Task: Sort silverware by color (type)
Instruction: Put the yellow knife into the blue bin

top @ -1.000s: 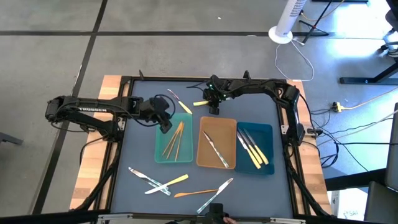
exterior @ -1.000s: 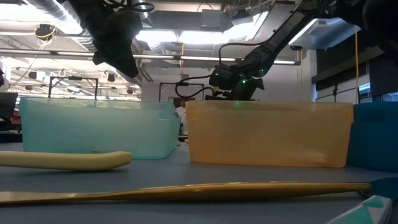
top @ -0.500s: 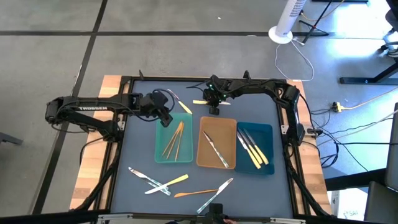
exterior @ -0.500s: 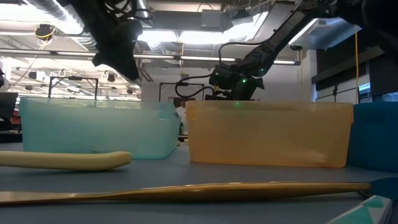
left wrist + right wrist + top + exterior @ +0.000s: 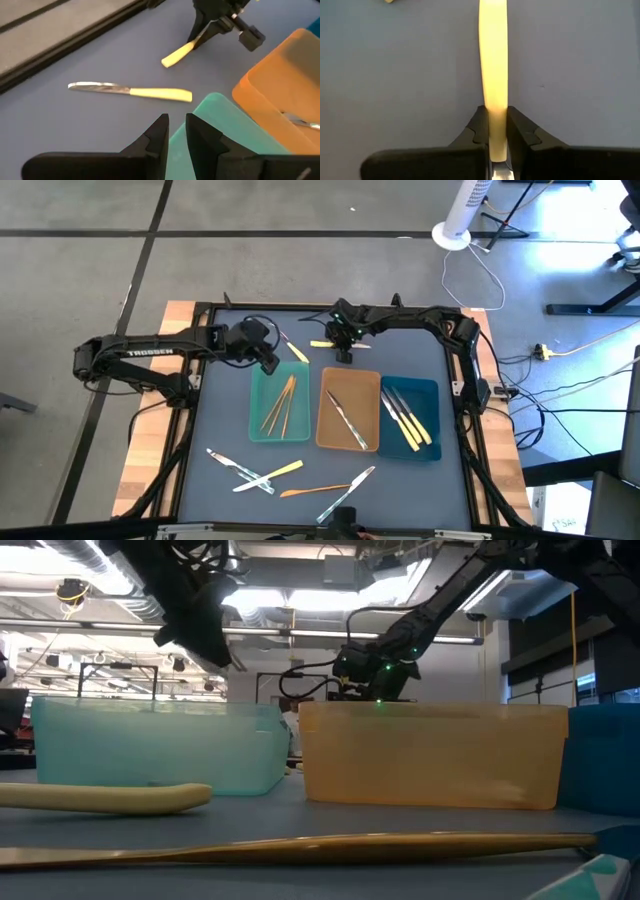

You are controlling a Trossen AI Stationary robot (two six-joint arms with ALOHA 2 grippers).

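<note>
Pincer, R (image 5: 493,142), clamped on yellow-handled utensil (image 5: 493,60).

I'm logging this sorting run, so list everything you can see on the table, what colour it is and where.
Teal tray: one, left of row, holding gold utensils.
Tan tray: one, middle, holding silver utensils.
Dark-blue tray: one, right, holding yellow-handled utensils.
Loose utensils: several, mixed colours, near edge.
Yellow-handled knife: one, behind the teal tray.
Yellow-handled utensil: one, behind the tan tray.
Left gripper: above the teal tray's far edge.
Right gripper: shut on the yellow-handled utensil.
</note>
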